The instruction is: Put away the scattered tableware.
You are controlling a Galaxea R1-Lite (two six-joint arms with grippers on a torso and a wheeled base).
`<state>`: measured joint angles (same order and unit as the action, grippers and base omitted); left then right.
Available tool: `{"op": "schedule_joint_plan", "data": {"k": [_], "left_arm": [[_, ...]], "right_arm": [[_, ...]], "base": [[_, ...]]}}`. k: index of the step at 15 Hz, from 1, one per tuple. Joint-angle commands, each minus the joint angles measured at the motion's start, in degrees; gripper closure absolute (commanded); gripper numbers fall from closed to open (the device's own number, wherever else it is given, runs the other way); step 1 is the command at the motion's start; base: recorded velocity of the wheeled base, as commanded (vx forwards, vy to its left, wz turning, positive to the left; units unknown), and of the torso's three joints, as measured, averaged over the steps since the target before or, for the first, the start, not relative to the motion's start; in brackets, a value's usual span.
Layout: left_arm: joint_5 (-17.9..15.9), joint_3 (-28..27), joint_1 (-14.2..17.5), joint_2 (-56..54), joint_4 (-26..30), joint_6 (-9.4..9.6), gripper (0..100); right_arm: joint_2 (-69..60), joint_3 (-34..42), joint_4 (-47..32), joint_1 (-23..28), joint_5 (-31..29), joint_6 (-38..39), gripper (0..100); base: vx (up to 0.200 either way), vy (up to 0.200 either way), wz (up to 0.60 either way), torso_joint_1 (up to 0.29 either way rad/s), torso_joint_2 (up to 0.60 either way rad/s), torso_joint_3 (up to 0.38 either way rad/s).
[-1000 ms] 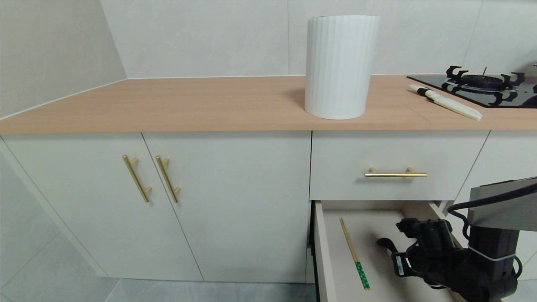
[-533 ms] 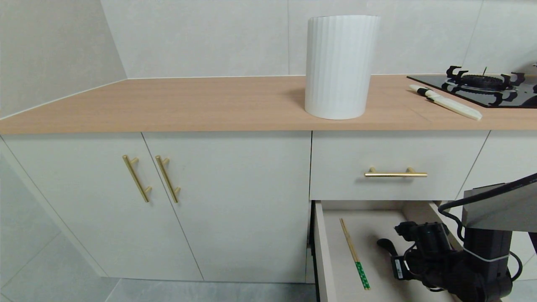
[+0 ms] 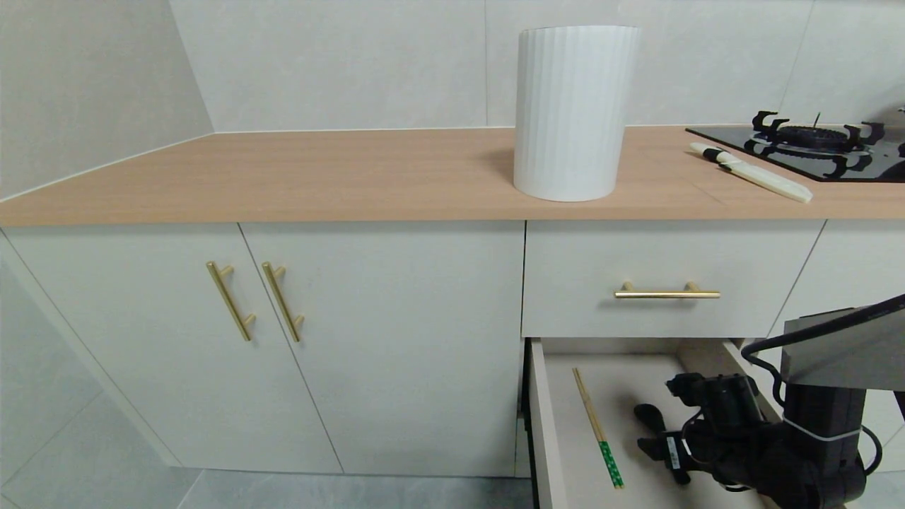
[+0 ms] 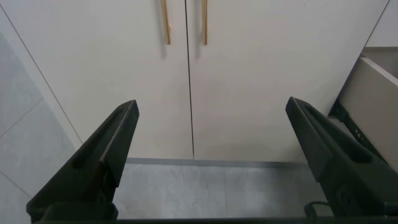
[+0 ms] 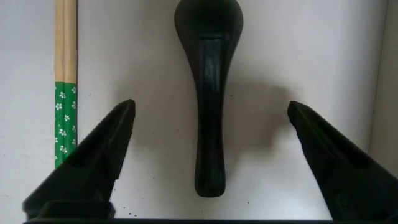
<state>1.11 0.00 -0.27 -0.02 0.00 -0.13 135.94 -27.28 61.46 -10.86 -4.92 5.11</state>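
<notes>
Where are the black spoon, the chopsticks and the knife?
spoon (image 5: 208, 106): right wrist view, middle of its handle.
chopsticks (image 3: 594, 423): head view, bare wooden shaft above the green end.
knife (image 3: 755, 174): head view, middle of the pale blade.

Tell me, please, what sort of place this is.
Most likely a kitchen: a wooden countertop over cabinets, a gas hob at its right end, and an open drawer holding chopsticks and a black spoon.
</notes>
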Motion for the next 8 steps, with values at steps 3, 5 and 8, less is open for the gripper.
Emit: {"op": "schedule_joint_plan", "data": {"k": [3, 5, 8], "left_arm": [[0.0, 0.0, 0.0, 0.0, 0.0, -0.04, 0], [0.0, 0.0, 0.0, 0.0, 0.0, 0.05, 0], [0.0, 0.0, 0.0, 0.0, 0.0, 0.05, 0]], "right_arm": [[-6.1, 3.0, 0.1, 0.4, 0.1, 0.0, 0], [-13.9, 5.8, -0.7, 0.7, 0.2, 0.1, 0], [-28.0, 10.4, -5.6, 0.6, 0.4, 0.0, 0]], "base": [[0.000, 0.000, 0.00, 0.000, 0.00, 0.000], [0.000, 0.000, 0.00, 0.000, 0.00, 0.000], [0.000, 0.000, 0.00, 0.000, 0.00, 0.000]]}}
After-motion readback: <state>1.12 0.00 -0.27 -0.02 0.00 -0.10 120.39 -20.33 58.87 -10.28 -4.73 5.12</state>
